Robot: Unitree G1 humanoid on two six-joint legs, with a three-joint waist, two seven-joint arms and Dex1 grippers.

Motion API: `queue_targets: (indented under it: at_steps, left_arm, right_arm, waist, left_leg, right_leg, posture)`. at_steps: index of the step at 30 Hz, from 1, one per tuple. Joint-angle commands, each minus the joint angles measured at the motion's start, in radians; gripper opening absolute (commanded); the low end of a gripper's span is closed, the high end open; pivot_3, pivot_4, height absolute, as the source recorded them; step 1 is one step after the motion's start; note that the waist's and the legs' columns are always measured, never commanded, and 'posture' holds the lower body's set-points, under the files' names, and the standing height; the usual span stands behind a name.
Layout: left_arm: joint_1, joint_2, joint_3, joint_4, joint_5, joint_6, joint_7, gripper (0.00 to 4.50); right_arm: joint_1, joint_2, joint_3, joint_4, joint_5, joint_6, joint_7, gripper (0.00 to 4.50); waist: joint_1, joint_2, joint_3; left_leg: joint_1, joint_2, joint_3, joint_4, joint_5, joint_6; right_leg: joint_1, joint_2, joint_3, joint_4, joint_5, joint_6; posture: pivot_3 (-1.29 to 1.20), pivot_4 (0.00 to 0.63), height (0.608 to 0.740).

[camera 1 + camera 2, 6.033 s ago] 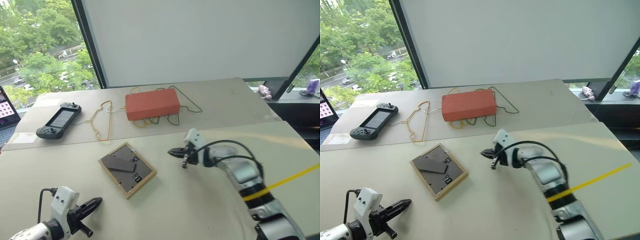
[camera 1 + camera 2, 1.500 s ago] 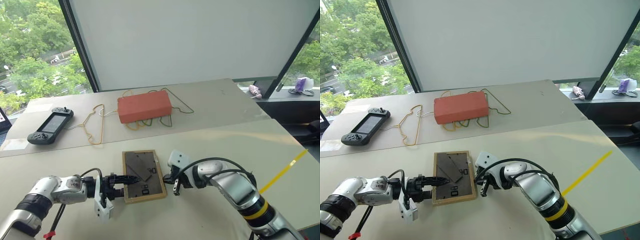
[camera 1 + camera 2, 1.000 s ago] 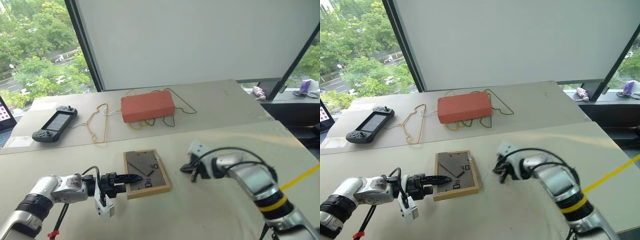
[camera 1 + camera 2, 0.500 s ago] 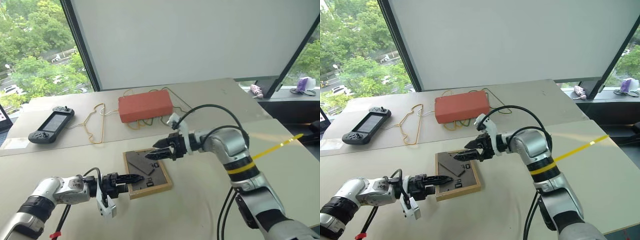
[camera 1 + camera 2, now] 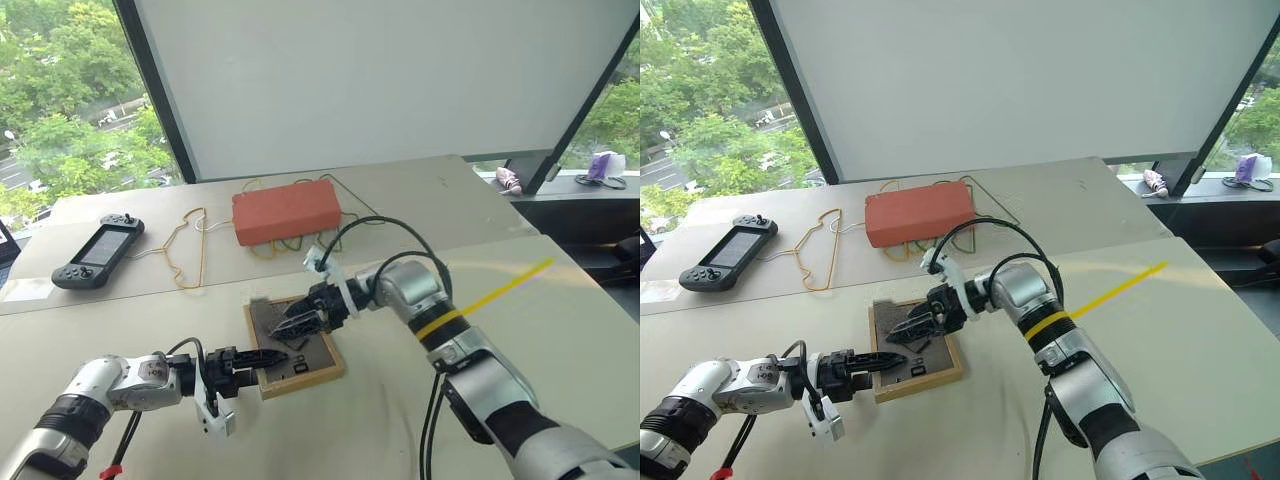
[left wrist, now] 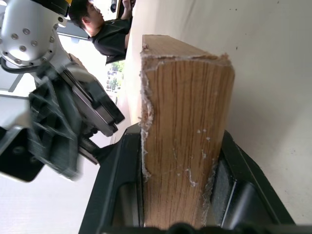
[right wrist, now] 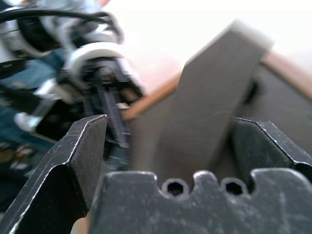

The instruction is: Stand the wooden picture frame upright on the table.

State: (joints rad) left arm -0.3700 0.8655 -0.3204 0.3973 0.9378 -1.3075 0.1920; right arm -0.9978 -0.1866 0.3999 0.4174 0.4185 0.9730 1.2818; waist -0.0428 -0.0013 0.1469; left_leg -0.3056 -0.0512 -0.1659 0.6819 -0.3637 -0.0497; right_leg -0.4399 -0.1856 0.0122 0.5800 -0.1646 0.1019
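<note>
Swung in to picture centre: right pincer (image 5: 908,332), now spread wide over small light-wood picture frame's (image 5: 916,357) grey fold-out stand (image 7: 209,105); left pincer (image 5: 876,361) clenched on its edge; stand-up on beige bench (image 5: 1160,340) pending.

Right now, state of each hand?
Left hand: closed on the edge of the wooden picture frame, which lies back up on the table.
Right hand: open, fingers either side of the frame's fold-out stand, not gripping.

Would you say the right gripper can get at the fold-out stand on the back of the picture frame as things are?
Probably yes: the right gripper hangs open over the stand, which shows between its fingers.
</note>
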Motion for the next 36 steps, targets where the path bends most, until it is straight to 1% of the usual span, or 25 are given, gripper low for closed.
queue_targets:
  at_steps: [1,6,9,10,15,17,21,24,27,29,30,32,34,35,36]
  left_arm:
    - [0.024,0.004,-0.019,-0.002,0.007,0.006,-0.024,1.17]
    - [0.033,0.003,-0.019,-0.010,-0.002,0.013,-0.030,1.17]
    - [0.037,0.002,-0.020,-0.014,-0.010,0.016,-0.034,1.17]
    - [0.037,0.002,-0.019,-0.015,-0.010,0.016,-0.034,1.17]
    - [0.035,0.001,-0.022,-0.014,-0.014,0.017,-0.036,1.17]
    - [0.033,0.000,-0.024,-0.013,-0.016,0.015,-0.037,1.17]
    - [0.023,-0.003,-0.026,-0.001,-0.016,0.015,-0.038,1.17]
    - [0.020,-0.003,-0.025,0.004,-0.014,0.013,-0.036,1.17]
    - [0.018,-0.002,-0.025,0.008,-0.015,0.011,-0.035,1.17]
    - [0.017,-0.003,-0.026,0.009,-0.017,0.009,-0.036,1.17]
    - [0.015,-0.003,-0.027,0.011,-0.017,0.009,-0.036,1.17]
    - [0.011,-0.002,-0.028,0.016,-0.018,0.008,-0.037,1.17]
    - [0.005,-0.003,-0.030,0.023,-0.022,0.005,-0.038,1.17]
    - [0.003,-0.003,-0.031,0.025,-0.024,0.005,-0.039,1.17]
    - [0.000,-0.005,-0.032,0.028,-0.027,0.006,-0.040,1.17]
  right_arm:
    - [-0.008,-0.013,-0.071,-0.111,0.089,0.050,0.039,4.47]
    - [0.015,-0.050,-0.109,-0.173,0.120,0.057,0.033,4.47]
    - [0.039,-0.070,-0.117,-0.203,0.132,0.061,0.025,4.47]
    - [0.046,-0.075,-0.115,-0.211,0.132,0.062,0.023,4.47]
    - [0.078,-0.101,-0.079,-0.200,0.086,0.032,-0.015,4.47]
    - [0.085,-0.127,-0.061,-0.158,0.037,-0.021,-0.032,4.47]
    - [0.087,-0.187,-0.078,-0.115,0.009,-0.065,-0.019,4.47]
    - [0.092,-0.235,-0.106,-0.116,0.015,-0.065,-0.008,4.47]
    - [0.108,-0.280,-0.139,-0.145,0.010,-0.080,-0.031,4.47]
    - [0.139,-0.328,-0.161,-0.202,-0.025,-0.145,-0.062,4.47]
    - [0.163,-0.355,-0.163,-0.242,-0.052,-0.209,-0.074,4.47]
    - [0.241,-0.405,-0.164,-0.343,-0.142,-0.425,-0.113,4.47]
    - [0.354,-0.465,-0.156,-0.466,-0.214,-0.636,-0.115,4.47]
    - [0.390,-0.480,-0.154,-0.496,-0.232,-0.708,-0.110,4.47]
    - [0.445,-0.510,-0.132,-0.521,-0.300,-0.838,-0.130,4.47]
  waist:
    - [0.000,0.000,0.000]
    - [-0.002,0.000,0.000]
    - [-0.007,0.000,0.000]
    - [-0.008,0.000,0.000]
    - [-0.016,0.000,0.000]
    - [-0.016,0.000,0.000]
    - [-0.015,0.000,0.000]
    - [-0.018,0.000,0.000]
    - [-0.018,0.000,0.000]
    - [-0.016,0.000,0.000]
    - [-0.015,0.000,0.000]
    - [-0.011,0.000,0.000]
    - [-0.007,0.000,0.000]
    - [-0.006,0.000,0.000]
    - [-0.006,-0.001,0.000]
  left_leg:
    - [-0.001,0.000,0.000,0.000,0.000,0.000]
    - [-0.006,0.000,0.000,0.001,0.000,0.000]
    - [-0.016,-0.001,0.000,0.006,0.000,-0.001]
    - [-0.016,-0.001,0.000,0.008,0.000,-0.002]
    - [-0.017,-0.005,0.000,0.014,-0.001,-0.002]
    - [-0.017,-0.005,0.000,0.014,-0.001,-0.002]
    - [-0.016,-0.005,0.000,0.016,-0.001,-0.002]
    - [-0.015,-0.004,0.001,0.016,-0.001,-0.002]
    - [-0.015,-0.005,0.001,0.017,-0.001,-0.002]
    - [-0.015,-0.005,0.001,0.017,-0.001,-0.002]
    - [-0.016,-0.004,0.001,0.017,-0.001,-0.002]
    - [-0.016,-0.005,0.001,0.017,-0.001,-0.002]
    - [-0.015,-0.004,0.002,0.017,-0.001,-0.002]
    - [-0.015,-0.004,0.002,0.016,-0.001,-0.002]
    - [-0.015,-0.004,0.003,0.016,-0.001,-0.002]
  right_leg:
    - [-0.001,0.000,0.000,0.000,0.000,0.000]
    - [-0.006,0.000,0.000,0.000,0.000,0.000]
    - [-0.018,-0.001,0.000,0.004,0.001,-0.001]
    - [-0.020,-0.001,0.000,0.007,0.001,-0.001]
    - [-0.019,-0.004,0.000,0.008,0.002,-0.001]
    - [-0.019,-0.004,0.000,0.011,0.002,-0.001]
    - [-0.019,-0.004,0.000,0.013,0.002,-0.001]
    - [-0.019,-0.003,0.000,0.014,0.002,-0.002]
    - [-0.018,-0.003,0.000,0.014,0.003,-0.002]
    - [-0.018,-0.003,0.000,0.014,0.003,-0.002]
    - [-0.018,-0.003,0.000,0.014,0.003,-0.002]
    - [-0.018,-0.003,0.000,0.014,0.003,-0.002]
    - [-0.018,-0.003,0.000,0.013,0.003,-0.002]
    - [-0.018,-0.003,0.000,0.013,0.003,-0.002]
    - [-0.018,-0.003,0.000,0.013,0.003,-0.002]
  posture:
    - [0.00,0.150,0.740]
    - [0.00,0.150,0.740]
    - [0.00,0.150,0.740]
    - [0.00,0.150,0.740]
    - [0.00,0.150,0.740]
    - [0.00,0.150,0.740]
    - [0.00,0.150,0.740]
    - [0.00,0.150,0.740]
    - [0.00,0.150,0.740]
    - [0.00,0.150,0.740]
    - [0.00,0.150,0.740]
    - [0.00,0.150,0.740]
    - [0.00,0.150,0.740]
    - [0.00,0.150,0.740]
    - [0.00,0.150,0.740]
